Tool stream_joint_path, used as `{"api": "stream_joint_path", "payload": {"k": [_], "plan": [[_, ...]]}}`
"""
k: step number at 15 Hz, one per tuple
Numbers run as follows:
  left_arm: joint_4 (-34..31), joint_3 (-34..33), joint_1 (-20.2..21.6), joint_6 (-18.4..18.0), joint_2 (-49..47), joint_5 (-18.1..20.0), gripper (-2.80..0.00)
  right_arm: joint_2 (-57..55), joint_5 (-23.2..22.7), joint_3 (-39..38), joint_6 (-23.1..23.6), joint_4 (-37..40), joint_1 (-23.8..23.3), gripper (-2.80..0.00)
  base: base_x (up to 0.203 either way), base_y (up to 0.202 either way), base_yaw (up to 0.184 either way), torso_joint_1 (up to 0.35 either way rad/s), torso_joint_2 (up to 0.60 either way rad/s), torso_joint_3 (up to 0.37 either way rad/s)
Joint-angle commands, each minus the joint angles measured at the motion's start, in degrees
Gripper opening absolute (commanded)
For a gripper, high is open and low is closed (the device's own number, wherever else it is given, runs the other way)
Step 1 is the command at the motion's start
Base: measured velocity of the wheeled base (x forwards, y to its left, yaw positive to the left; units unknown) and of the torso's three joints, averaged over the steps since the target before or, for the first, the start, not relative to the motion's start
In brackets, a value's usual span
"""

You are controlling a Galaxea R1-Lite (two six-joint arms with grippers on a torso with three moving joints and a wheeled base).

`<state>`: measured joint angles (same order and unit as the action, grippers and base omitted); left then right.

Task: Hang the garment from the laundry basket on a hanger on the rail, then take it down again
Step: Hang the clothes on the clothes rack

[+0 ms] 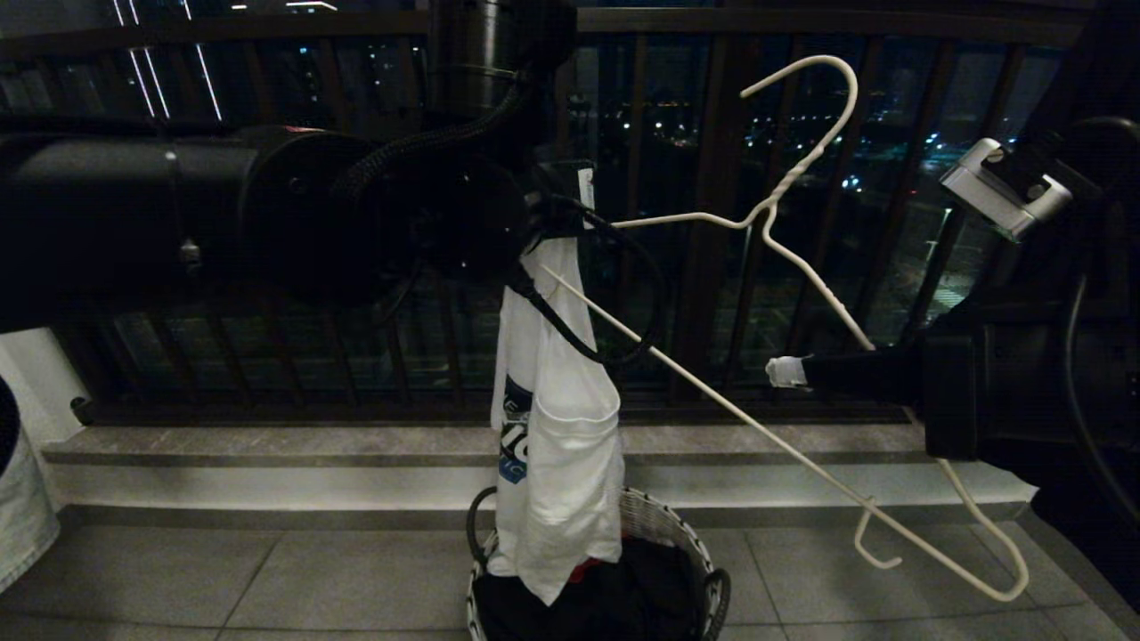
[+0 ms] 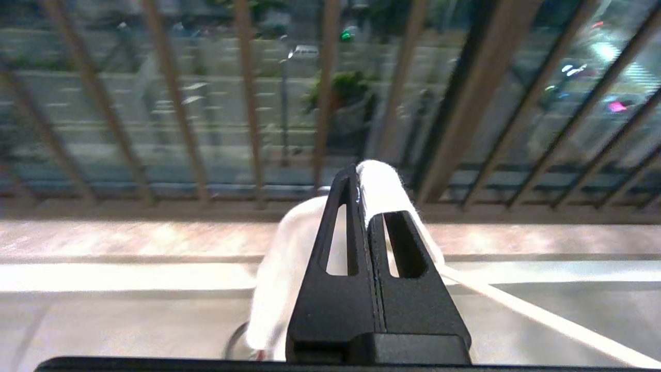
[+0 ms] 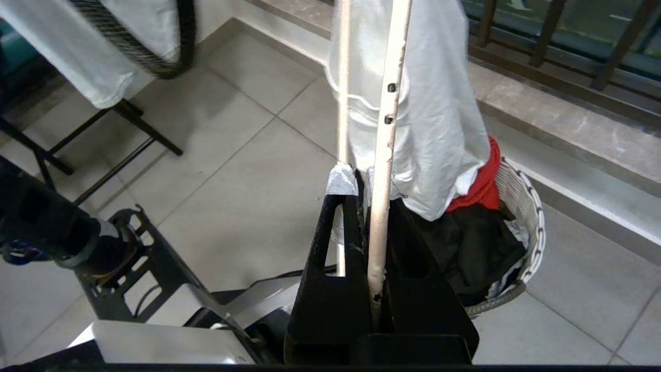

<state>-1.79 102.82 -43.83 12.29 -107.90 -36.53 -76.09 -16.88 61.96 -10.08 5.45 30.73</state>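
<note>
Above the laundry basket [image 1: 677, 543], your left gripper [image 1: 557, 218] pinches the garment [image 1: 557, 427] while the right gripper [image 1: 788, 371] clamps the hanger [image 1: 802, 267]; misjudge threading and the shirt slips back.

The garment [image 1: 561, 445] is white with a blue-and-white chest graphic. The hanger [image 1: 802, 267] is white wire. The laundry basket [image 3: 526, 206] is white weave with dark flecks, holding a red cloth [image 3: 483, 186] and black fabric [image 3: 465, 248]. Floor tiles [image 1: 267, 579] are grey.
</note>
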Motion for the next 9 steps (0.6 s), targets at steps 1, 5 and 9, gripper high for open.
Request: {"api": "stream_joint_path", "payload": {"k": [1,5,9], "plan": [[-1.18,0.44,-0.07,0.03,1.29,-0.96,-2.80,-0.02,0.12,0.09,-0.03,0.00,-0.06,-2.80,0.000,0.000,0.000,0.000,0.00,0.000],[-8.38,3.07,-1.10,0.30,2.16,-1.01,-2.80,-0.31,2.03,-0.07,0.06,-1.49,-0.15,-2.80,0.000,0.000,0.000,0.000,0.00,0.000],[-14.94,6.98,-5.46,1.82,0.58,-0.90,-2.80,-0.99,2.03,-0.18,0.06,-1.58,-0.06,-2.80,0.000,0.000,0.000,0.000,0.00,0.000]]}}
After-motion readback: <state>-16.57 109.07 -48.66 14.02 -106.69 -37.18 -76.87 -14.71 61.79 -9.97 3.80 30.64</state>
